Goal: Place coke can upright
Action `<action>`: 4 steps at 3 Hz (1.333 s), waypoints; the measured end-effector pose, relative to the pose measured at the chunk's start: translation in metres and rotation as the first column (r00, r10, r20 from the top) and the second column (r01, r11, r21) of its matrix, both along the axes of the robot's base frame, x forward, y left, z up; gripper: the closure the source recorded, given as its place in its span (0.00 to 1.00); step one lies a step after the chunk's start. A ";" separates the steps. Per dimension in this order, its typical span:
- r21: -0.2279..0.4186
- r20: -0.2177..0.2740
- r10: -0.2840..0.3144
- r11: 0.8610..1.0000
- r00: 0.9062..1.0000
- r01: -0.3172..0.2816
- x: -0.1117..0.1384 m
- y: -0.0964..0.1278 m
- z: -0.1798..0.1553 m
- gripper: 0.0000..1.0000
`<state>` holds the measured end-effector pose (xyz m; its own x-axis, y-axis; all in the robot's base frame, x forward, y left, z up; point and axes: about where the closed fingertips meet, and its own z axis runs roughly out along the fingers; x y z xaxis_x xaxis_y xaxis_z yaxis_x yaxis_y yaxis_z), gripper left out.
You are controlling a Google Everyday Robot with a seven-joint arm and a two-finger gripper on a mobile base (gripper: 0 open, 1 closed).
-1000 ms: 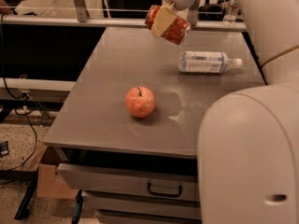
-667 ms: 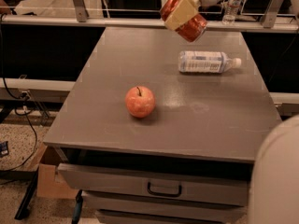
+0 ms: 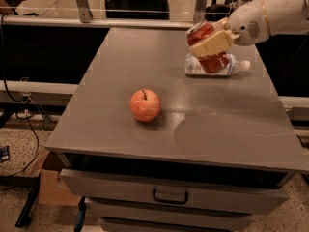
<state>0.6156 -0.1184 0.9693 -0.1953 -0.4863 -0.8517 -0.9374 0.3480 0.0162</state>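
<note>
The coke can (image 3: 208, 47) is a red can with a silver top, held nearly upright and tilted a little to the left, above the far right part of the grey table (image 3: 212, 129). My gripper (image 3: 212, 41) comes in from the upper right and is shut on the can, with a cream finger (image 3: 210, 43) across its middle. The can hangs just in front of the lying water bottle and hides part of it. The can's bottom is clear of the table.
A clear plastic water bottle (image 3: 234, 65) lies on its side at the far right of the table. A red-orange apple (image 3: 145, 105) stands near the table's middle left. A drawer with a black handle (image 3: 170, 195) sits below the front edge.
The arm has swung back out of the foreground to the upper right. The can has moved across at about the same height and turned from tilted to nearly upright, now in front of the bottle.
</note>
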 end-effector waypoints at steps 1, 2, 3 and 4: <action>0.114 0.035 0.051 0.992 0.998 -0.055 -0.013 -0.008 -0.004 1.00; 0.194 0.071 0.100 0.975 0.992 -0.112 -0.025 -0.016 -0.019 1.00; 0.271 0.102 0.125 0.951 0.987 -0.149 -0.030 -0.024 -0.039 1.00; 0.327 0.133 0.149 0.927 0.980 -0.185 -0.030 -0.026 -0.050 1.00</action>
